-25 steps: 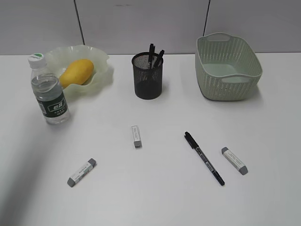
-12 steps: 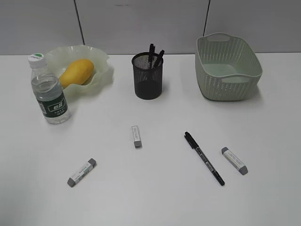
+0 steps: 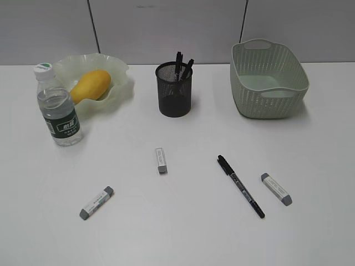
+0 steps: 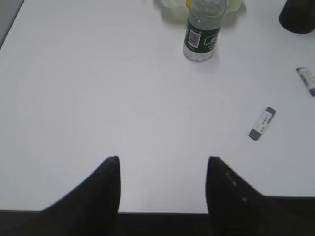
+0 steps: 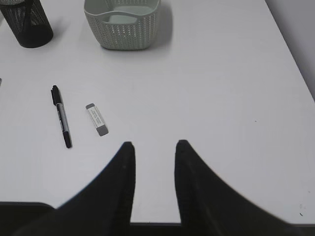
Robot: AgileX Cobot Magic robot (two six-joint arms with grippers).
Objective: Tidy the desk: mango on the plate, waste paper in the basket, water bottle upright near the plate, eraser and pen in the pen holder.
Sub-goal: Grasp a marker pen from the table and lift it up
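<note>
**Worktop with most things put away, pen and erasers still lying out**

The worktop (image 3: 177,238) is big, white and flat. At the back right stands the basket (image 3: 269,80), pale green with little holes in its sides. I cannot see any paper in it from here. At the back left is the plate (image 3: 119,83), pale green with a wavy rim. The mango (image 3: 90,85) lies on the plate. The water bottle (image 3: 57,106) stands upright just in front of the plate, at its left side. The pen holder (image 3: 175,90) is a black mesh cup between the plate and the basket, with a few pens poking out of the top.

One black pen (image 3: 241,185) lies flat on the worktop, near the front right. Three erasers lie flat too: the right eraser (image 3: 276,189) just beside the pen, the middle eraser (image 3: 161,159) in front of the pen holder, and the left eraser (image 3: 96,203) near the front left.

The left gripper (image 4: 162,162) hangs over bare worktop with its fingers wide apart and nothing between them. The right gripper (image 5: 155,145) has its fingers a little apart and holds nothing.
</note>
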